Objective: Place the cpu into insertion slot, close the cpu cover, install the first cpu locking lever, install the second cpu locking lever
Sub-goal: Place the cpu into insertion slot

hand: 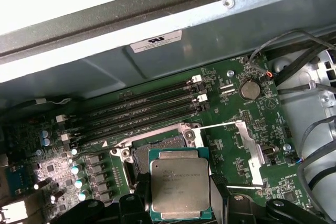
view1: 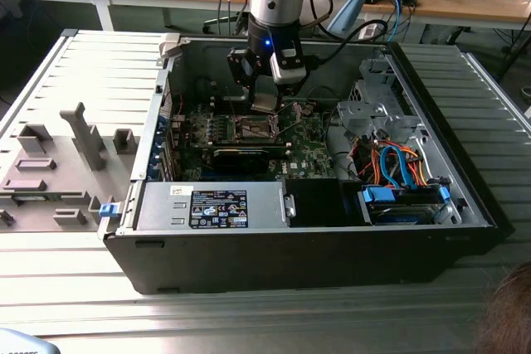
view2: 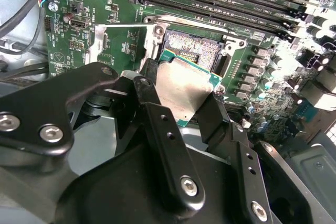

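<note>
The claw grips the cpu just over the insertion slot, unseated; the cpu cover stands open, so all four steps appear to remain.

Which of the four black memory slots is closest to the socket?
The memory slot bordering the socket; the other three lie beyond it, toward the case wall.

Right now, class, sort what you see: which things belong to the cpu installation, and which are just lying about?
Job: the cpu, held by the gripper; the insertion slot; the cpu cover, open.
Lying about: memory slots; coin battery; labelled box; orange and blue cables.
</note>
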`<state>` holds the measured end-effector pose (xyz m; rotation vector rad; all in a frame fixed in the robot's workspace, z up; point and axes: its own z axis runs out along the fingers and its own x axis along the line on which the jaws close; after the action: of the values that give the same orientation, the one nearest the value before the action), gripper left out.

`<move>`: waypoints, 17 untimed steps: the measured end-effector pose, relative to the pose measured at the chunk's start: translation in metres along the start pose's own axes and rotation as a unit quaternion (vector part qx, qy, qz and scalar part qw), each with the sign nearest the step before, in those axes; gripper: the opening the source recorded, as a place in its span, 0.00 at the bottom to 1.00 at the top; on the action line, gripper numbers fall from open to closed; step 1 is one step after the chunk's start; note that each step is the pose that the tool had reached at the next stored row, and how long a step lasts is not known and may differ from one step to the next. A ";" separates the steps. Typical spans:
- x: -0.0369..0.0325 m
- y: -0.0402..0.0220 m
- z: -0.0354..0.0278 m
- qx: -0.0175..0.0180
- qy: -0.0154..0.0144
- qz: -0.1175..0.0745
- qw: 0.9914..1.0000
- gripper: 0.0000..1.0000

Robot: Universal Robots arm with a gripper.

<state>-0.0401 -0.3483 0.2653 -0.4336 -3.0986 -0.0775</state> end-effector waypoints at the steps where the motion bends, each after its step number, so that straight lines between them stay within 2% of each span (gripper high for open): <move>1: 0.0000 0.0000 0.0000 0.000 0.000 0.001 1.000 0.55; 17: 0.0000 0.0000 0.0006 0.000 -0.001 0.016 1.000 0.55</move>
<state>-0.0401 -0.3483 0.2647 -0.4824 -3.0922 -0.0776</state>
